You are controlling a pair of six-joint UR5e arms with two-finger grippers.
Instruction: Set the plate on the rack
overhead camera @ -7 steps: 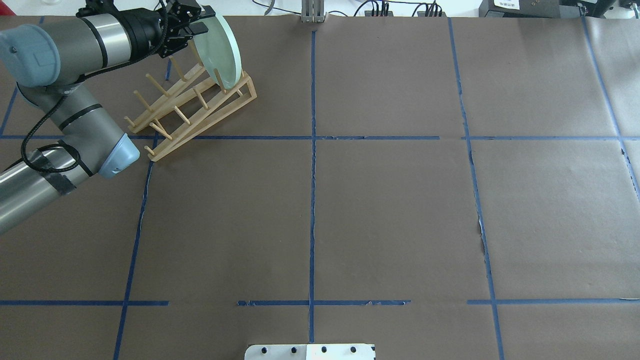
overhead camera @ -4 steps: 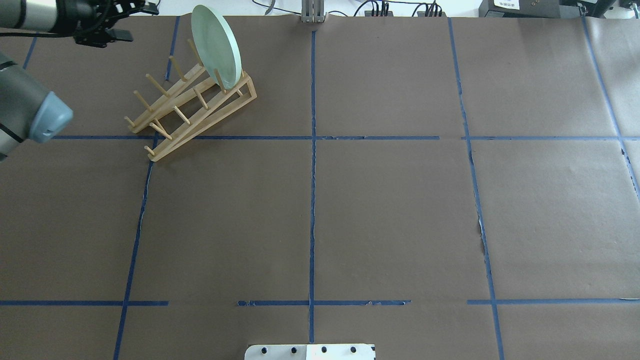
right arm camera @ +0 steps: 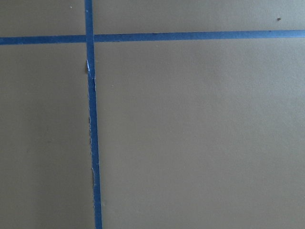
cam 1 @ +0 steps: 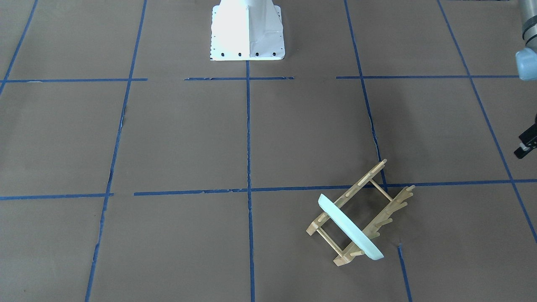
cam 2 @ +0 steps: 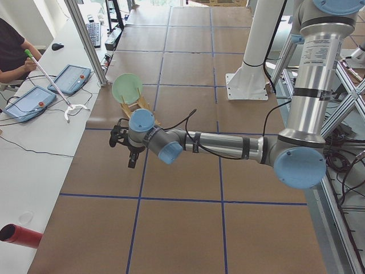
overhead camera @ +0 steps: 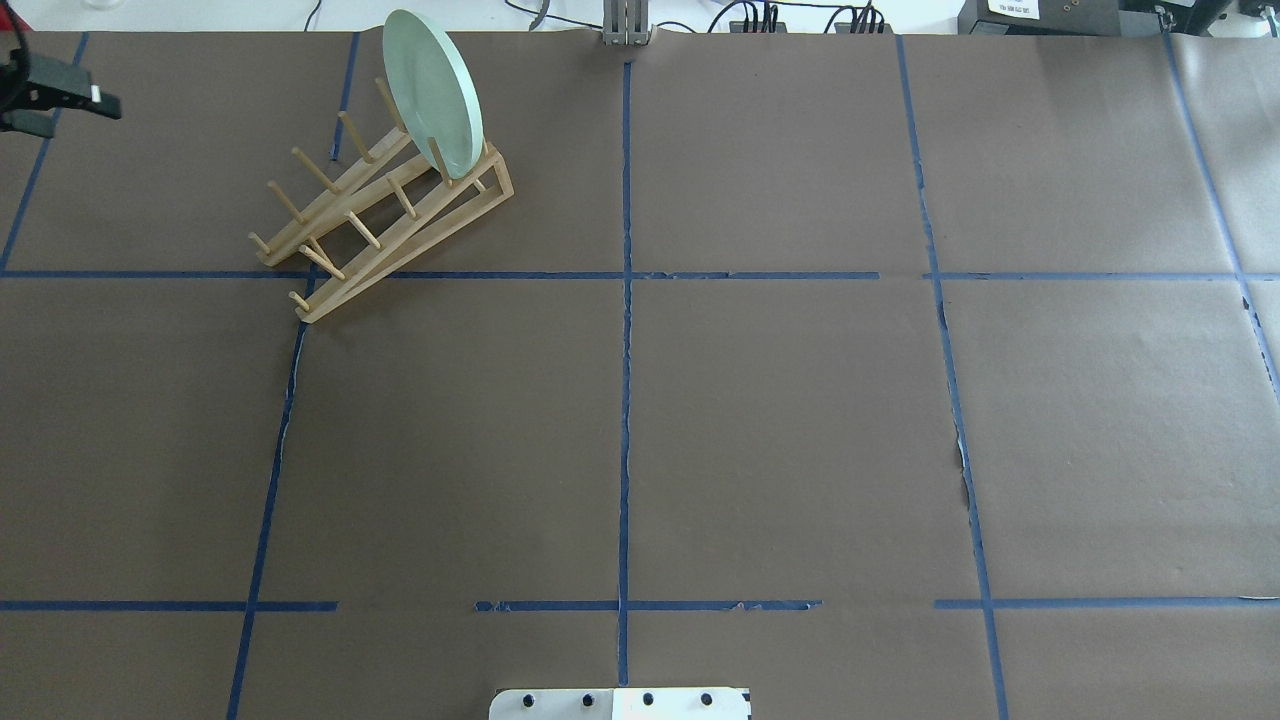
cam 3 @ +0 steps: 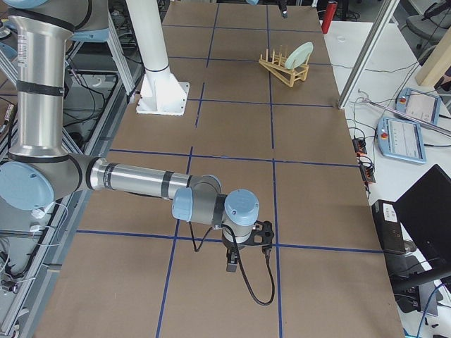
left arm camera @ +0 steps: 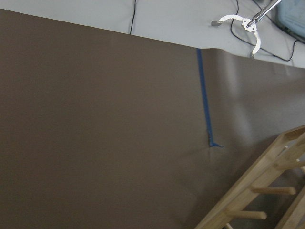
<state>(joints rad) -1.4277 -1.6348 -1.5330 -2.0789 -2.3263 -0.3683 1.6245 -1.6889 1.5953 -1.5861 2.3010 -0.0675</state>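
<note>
**Plate seated in the rack; left arm standing clear**

Front-facing view: the plate (cam 1: 350, 228) stands on edge across the rack (cam 1: 361, 181), held between the pegs at the rack's end farthest from the robot's base, leaning a little; the left fingers (cam 1: 527, 143) show only in part at the picture's edge, well apart from the rack.

Overhead view: the left fingers stand spread with nothing between them, well off to the side of the rack; the plate touches only the rack. The placing looks done, and the step in hand reads as the retreat; the next move calls only for staying clear of the rack, so the plate is not knocked.

Left side view: the near arm's fingers hover above the table (cam 2: 182, 188), nearer the camera than the rack.

Right side view: the right fingers (cam 3: 230, 260) are far from the rack; I cannot tell whether they are spread or closed.

Wrist views: the left shows a corner of the rack and no fingers; the right shows table and blue tape (right arm camera: 90, 119).
</note>
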